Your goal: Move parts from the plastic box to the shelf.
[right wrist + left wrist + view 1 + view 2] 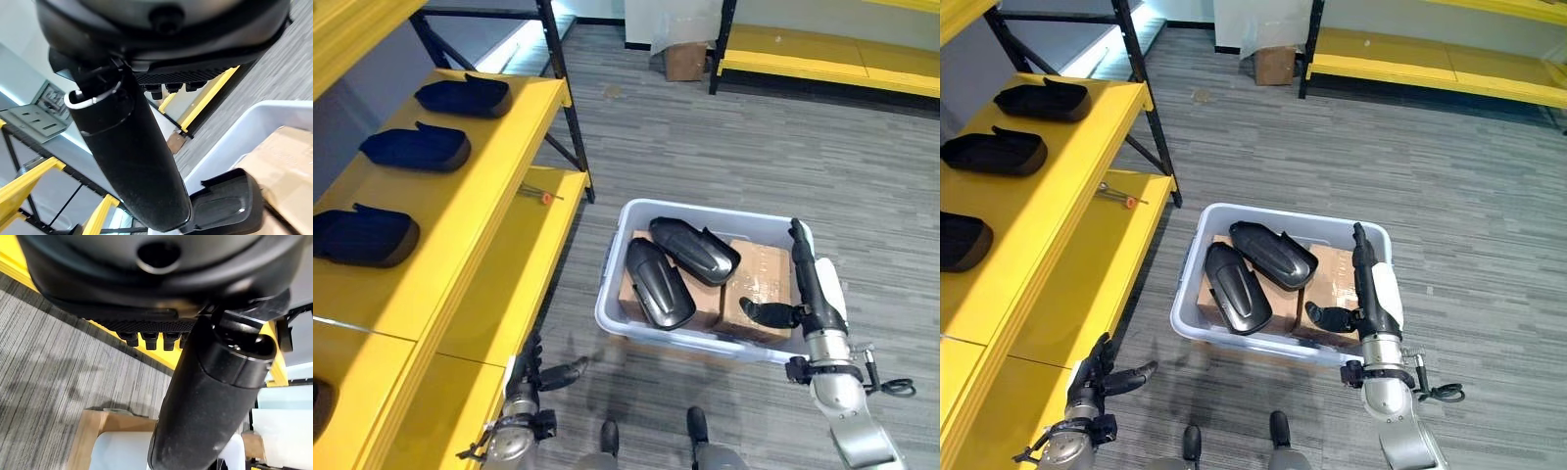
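Fingers straight, the right hand [818, 284] hovers empty over the pale plastic box [636, 211]; the left hand [530, 372] hangs relaxed.

The floor [734, 137] is grey with thin stripes. A pale plastic box [617, 294] sits on a cardboard box there. A yellow shelf [460, 230] stands on the floor beside the box. Four dark parts [465, 96] [416, 147] [362, 237] lie in a row on its middle board. A small tool with a red tip [540, 195] lies on the lower board. Far back, a brown box [684, 61] sits on the floor next to another yellow shelf [822, 54].
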Robot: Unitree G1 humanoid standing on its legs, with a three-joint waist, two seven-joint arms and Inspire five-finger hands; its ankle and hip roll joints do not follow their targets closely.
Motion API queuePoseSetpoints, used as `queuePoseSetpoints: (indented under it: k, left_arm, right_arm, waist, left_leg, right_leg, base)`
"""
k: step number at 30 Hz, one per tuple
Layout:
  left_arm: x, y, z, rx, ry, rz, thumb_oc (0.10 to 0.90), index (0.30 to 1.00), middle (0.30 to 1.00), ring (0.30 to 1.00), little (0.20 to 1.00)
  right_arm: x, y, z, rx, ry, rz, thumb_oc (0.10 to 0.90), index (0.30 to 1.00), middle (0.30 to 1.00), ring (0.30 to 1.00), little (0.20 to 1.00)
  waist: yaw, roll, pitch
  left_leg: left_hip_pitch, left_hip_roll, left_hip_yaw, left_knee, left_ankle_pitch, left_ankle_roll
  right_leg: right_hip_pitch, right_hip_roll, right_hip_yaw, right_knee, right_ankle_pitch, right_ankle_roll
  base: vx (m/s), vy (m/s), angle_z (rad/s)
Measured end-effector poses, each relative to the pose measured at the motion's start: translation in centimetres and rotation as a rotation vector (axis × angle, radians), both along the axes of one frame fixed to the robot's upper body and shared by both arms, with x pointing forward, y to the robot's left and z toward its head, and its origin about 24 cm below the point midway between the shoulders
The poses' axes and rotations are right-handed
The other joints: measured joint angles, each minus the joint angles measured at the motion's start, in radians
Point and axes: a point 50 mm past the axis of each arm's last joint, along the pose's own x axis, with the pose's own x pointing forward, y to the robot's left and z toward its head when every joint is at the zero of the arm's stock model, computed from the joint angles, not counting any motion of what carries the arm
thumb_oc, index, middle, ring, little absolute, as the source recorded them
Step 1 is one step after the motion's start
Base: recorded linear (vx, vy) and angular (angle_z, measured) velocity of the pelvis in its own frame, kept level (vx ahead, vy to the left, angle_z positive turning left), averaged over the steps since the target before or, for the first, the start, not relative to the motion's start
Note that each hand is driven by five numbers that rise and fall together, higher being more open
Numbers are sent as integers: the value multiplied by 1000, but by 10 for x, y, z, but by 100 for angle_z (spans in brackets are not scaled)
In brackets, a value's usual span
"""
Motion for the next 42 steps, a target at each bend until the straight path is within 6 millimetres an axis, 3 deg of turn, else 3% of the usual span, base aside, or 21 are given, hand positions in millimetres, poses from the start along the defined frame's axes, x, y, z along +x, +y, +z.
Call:
queuePoseSetpoints:
  k: [3,6,8,9,10,11,12,13,14,15,16,17,19,20,23,26,29,32,35,37,42]
  left_arm:
    - [1,1,1,2,-2,0,900,1000,1000,1000,1000]
    - [1,9,3,37,1,-10,900,1000,1000,1000,1000]
    - [3,11,4,44,-1,-4,900,1000,1000,1000,1000]
    - [4,14,5,52,-5,0,900,1000,1000,1000,1000]
    - [5,17,7,63,-8,0,900,1000,1000,1000,1000]
    - [9,18,9,68,-15,-7,900,1000,1000,1000,1000]
    - [15,14,9,55,-26,-7,900,1000,1000,1000,1000]
    - [21,8,10,31,-47,-5,900,1000,1000,1000,1000]
    - [27,4,16,33,-87,-28,900,1000,1000,1000,1000]
    - [34,8,25,58,-121,-39,900,1000,1000,1000,1000]
    - [38,13,29,71,-136,-22,900,1000,1000,1000,1000]
    - [40,17,32,76,-149,-2,900,1000,1000,1000,1000]
    - [46,36,50,132,-205,46,900,1000,1000,1000,1000]
    - [45,34,48,110,-210,71,900,1000,1000,1000,1000]
    - [30,16,32,59,-154,46,900,1000,1000,1000,1000]
    - [20,-6,20,13,-106,-44,900,1000,1000,1000,1000]
    - [23,-5,23,19,-117,-62,900,1000,1000,1000,1000]
    - [31,6,44,65,-203,-54,900,1000,1000,1000,1000]
    - [39,19,57,125,-243,-48,900,1000,1000,1000,1000]
    - [43,26,67,160,-280,-46,900,1000,1000,1000,1000]
    - [49,16,66,119,-286,-59,900,1000,1000,1000,1000]
  right_arm:
    - [1,0,1,-1,-1,4,900,1000,1000,1000,1000]
    - [10,7,9,-4,-30,41,900,1000,1000,1000,1000]
    - [17,14,15,-3,-51,65,900,1000,1000,1000,1000]
    - [26,23,22,-4,-79,99,900,1000,1000,1000,1000]
    - [36,35,34,-7,-126,145,900,1000,1000,1000,1000]
    - [43,41,42,-10,-160,170,900,1000,1000,1000,1000]
    - [46,40,45,-29,-172,171,900,1000,1000,1000,1000]
    - [46,36,47,-58,-173,165,900,1000,1000,1000,1000]
    - [47,32,50,-93,-173,163,900,1000,1000,1000,1000]
    - [49,30,53,-107,-184,163,900,1000,1000,1000,1000]
    - [49,29,52,-117,-178,158,900,1000,1000,1000,1000]
    - [50,28,52,-135,-178,153,900,1000,1000,1000,1000]
    - [51,24,55,-188,-166,138,900,1000,1000,1000,1000]
    - [57,24,63,-226,-177,148,900,1000,1000,1000,1000]
    - [68,18,91,-322,-243,145,900,1000,1000,1000,1000]
    - [80,8,126,-496,-312,123,900,1000,1000,1000,1000]
    - [88,4,160,-567,-410,74,900,1000,1000,1000,1000]
    - [92,0,195,-773,-464,51,900,1000,1000,1000,1000]
    - [96,10,203,-857,-487,74,900,1000,1000,1000,1000]
    - [97,22,222,-912,-549,99,900,1000,1000,1000,1000]
    - [101,32,225,-971,-559,120,900,1000,1000,1000,1000]
  waist:
    - [-2,-11,1]
    - [3,-53,12]
    - [20,-72,23]
    - [41,-81,29]
    - [73,-88,38]
    - [78,-85,58]
    - [64,-61,75]
    - [52,-33,93]
    - [64,-12,104]
    - [75,-6,123]
    - [98,-14,142]
    - [106,-25,152]
    - [120,-88,204]
    - [122,-55,224]
    - [116,-11,252]
    - [117,2,254]
    - [128,4,256]
    - [142,4,257]
    - [178,2,257]
    - [185,-1,257]
    - [199,-15,263]
  left_leg:
    - [-19,-1,14,0,-1,2]
    - [-71,-5,68,11,5,2]
    - [-94,-4,106,56,-19,37]
    - [-118,-8,119,78,-48,76]
    - [-115,-3,126,73,-52,74]
    - [-113,14,166,84,-45,54]
    - [-118,18,146,96,-45,55]
    - [-119,22,117,101,-41,58]
    - [-149,32,105,124,-40,52]
    - [-189,40,85,147,-35,43]
    - [-215,48,45,167,-22,7]
    - [-238,46,40,186,-27,-5]
    - [-288,46,-38,169,16,-74]
    - [-294,94,-50,154,31,-81]
    - [-321,187,-74,115,91,-86]
    - [-362,231,-79,76,141,-48]
    - [-403,242,-81,69,142,-46]
    - [-448,229,-112,57,160,-73]
    - [-458,227,-141,56,162,-75]
    - [-497,231,-170,58,167,-63]
    - [-522,237,-176,62,177,-71]
  right_leg:
    - [-29,1,21,0,10,2]
    - [-108,7,40,3,53,-3]
    - [-161,24,38,46,87,1]
    - [-206,41,19,68,131,7]
    - [-244,47,-46,57,184,62]
    - [-246,28,-182,52,163,114]
    - [-241,3,-253,82,111,46]
    - [-213,-37,-253,115,91,19]
    - [-210,-112,-208,149,84,38]
    - [-203,-180,-191,132,80,45]
    - [-187,-233,-209,94,86,68]
    - [-185,-247,-228,76,91,89]
    - [-114,-218,-362,-2,77,97]
    - [-127,-172,-369,10,97,88]
    - [-151,-82,-425,46,47,36]
    - [-206,-46,-474,114,-7,15]
    - [-307,-57,-485,267,-78,5]
    - [-413,-104,-491,439,-160,-4]
    - [-444,-123,-505,540,-230,-14]
    - [-489,-136,-524,608,-267,-33]
    - [-519,-139,-533,647,-279,-48]
  base:
    - [-55,104,-23]
    - [-98,116,-52]
    - [-50,52,-85]
    - [-28,-21,-164]
    - [-14,-78,-173]
    - [-18,-141,-111]
    - [9,-179,-6]
    - [4,-136,38]
    - [91,-352,48]
    - [134,-381,30]
    - [158,-467,30]
    - [189,-444,69]
    - [164,-425,92]
    - [120,-358,33]
    - [98,-311,16]
    - [78,-205,31]
    - [99,-243,17]
    - [55,-141,32]
    - [62,-124,27]
    - [51,-72,31]
    - [48,-60,7]
